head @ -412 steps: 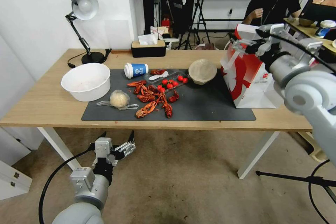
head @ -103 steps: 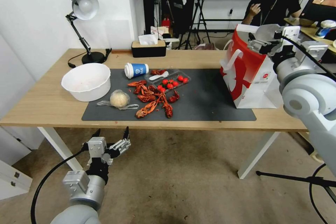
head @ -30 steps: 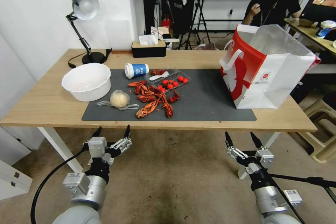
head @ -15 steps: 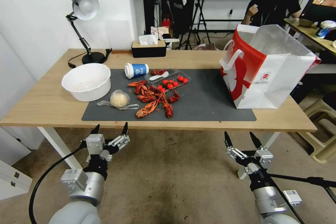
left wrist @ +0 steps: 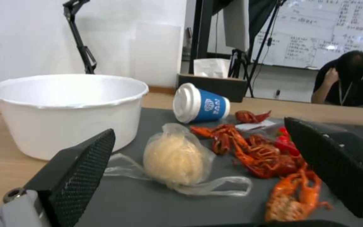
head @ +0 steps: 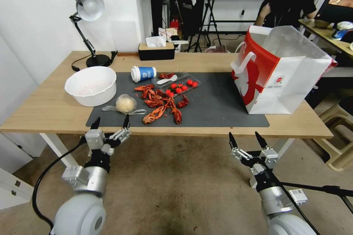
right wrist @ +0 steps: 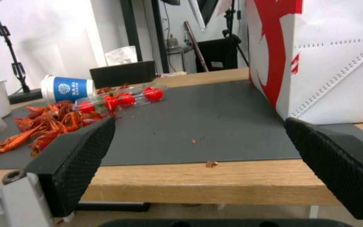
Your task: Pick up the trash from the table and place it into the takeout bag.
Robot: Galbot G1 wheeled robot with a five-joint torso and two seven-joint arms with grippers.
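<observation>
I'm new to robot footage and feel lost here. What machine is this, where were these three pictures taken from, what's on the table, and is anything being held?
This is a two-armed wheeled robot. The wide picture comes from its head camera, looking down at the table. The two close pictures come from cameras on its wrists, peering between black fingers. The left pincer is at the table's front edge near a plastic-wrapped pale ball; the right pincer is in front of the edge, just above table height. Both are open and hold nothing. On the dark mat lie red crayfish shells, a tipped blue-and-white paper cup and a clear tray of small red fruits. A white bowl and a red-and-white takeout bag stand alongside.
</observation>
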